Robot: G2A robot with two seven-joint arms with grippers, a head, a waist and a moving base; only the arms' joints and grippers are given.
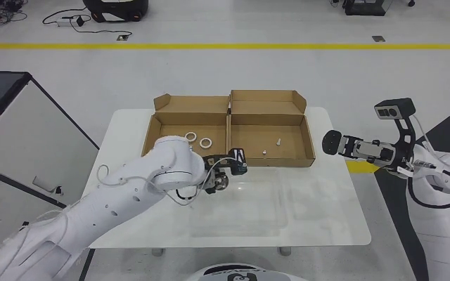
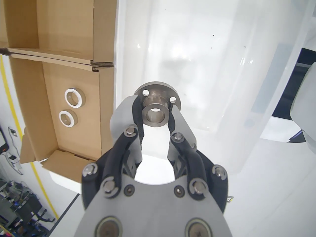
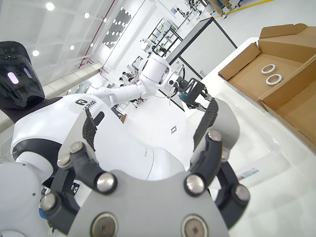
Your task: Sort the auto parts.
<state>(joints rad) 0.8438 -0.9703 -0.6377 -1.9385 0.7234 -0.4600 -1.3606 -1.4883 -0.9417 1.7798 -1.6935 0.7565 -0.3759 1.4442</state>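
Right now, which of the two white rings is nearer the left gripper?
The ring nearer the boxes' shared wall; the other ring lies farther out.

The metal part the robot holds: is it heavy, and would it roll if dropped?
Probably heavy for its size: the flanged metal bushing looks like solid steel, so it likely won't bend. Dropped on its side, its round flange and sleeve could well roll. Smooth metal may also slip between the jaws.
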